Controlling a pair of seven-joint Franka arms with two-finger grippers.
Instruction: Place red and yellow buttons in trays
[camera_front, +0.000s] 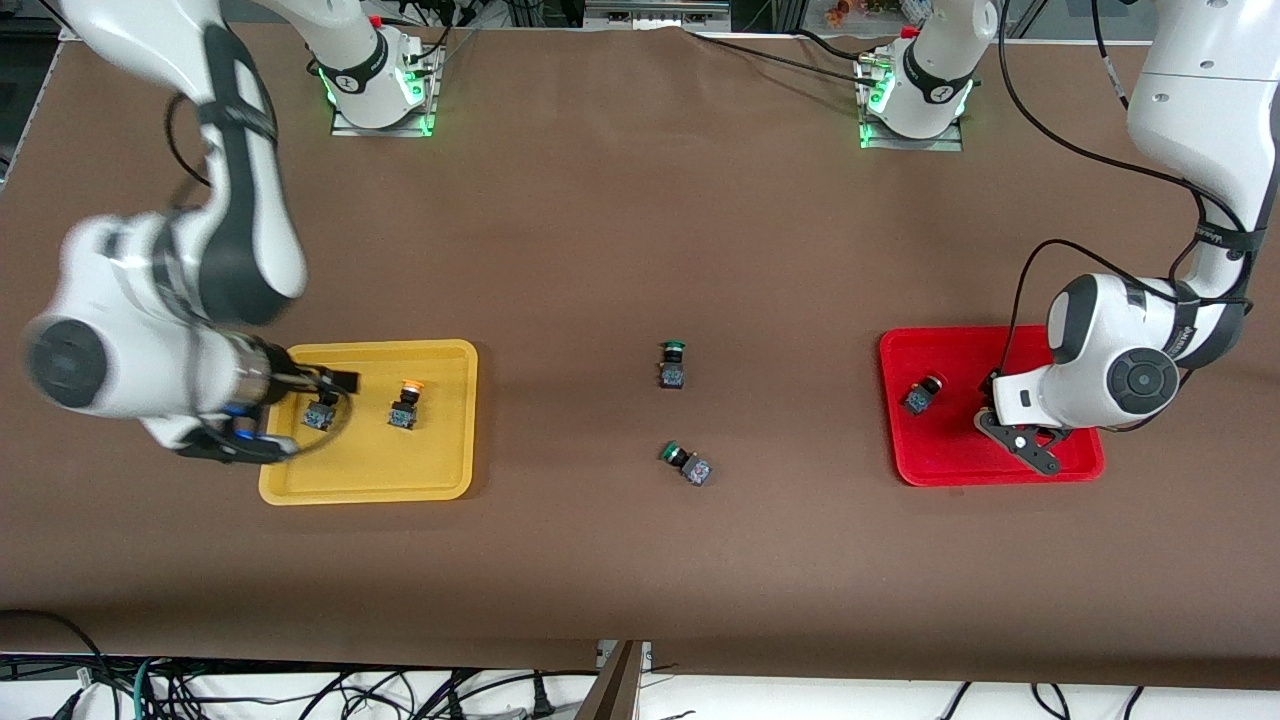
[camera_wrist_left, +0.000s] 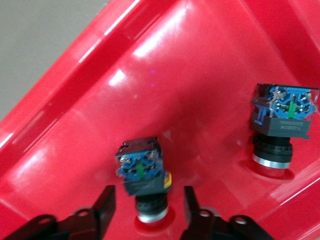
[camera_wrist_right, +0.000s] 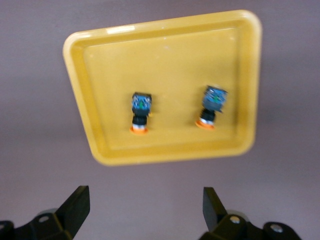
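Seems all but done. In the lower middle of the front frame, two green-capped switches (camera_front: 685, 463) loose on the desk (camera_front: 640, 230), not wanted.

At mid-height:
- **Yellow tray** (camera_front: 370, 485): holds both yellow buttons (camera_wrist_right: 140, 112). Right hand (camera_wrist_right: 145, 200) spread wide above its edge.
- **Red tray** (camera_front: 900, 440): holds two red buttons (camera_wrist_left: 285, 120). Left hand (camera_wrist_left: 148, 197) spread around one, unclamped.

Probably left to do: lifting both arms clear.

You saw two orange-capped push-button switches (camera_front: 404, 407) lying in the yellow plastic tray (camera_front: 370, 480) toward the right arm's end, two more switches (camera_wrist_left: 281, 127) in the red plastic tray (camera_front: 905, 450) toward the left arm's, and two green-capped switches (camera_front: 672, 364) between the trays.
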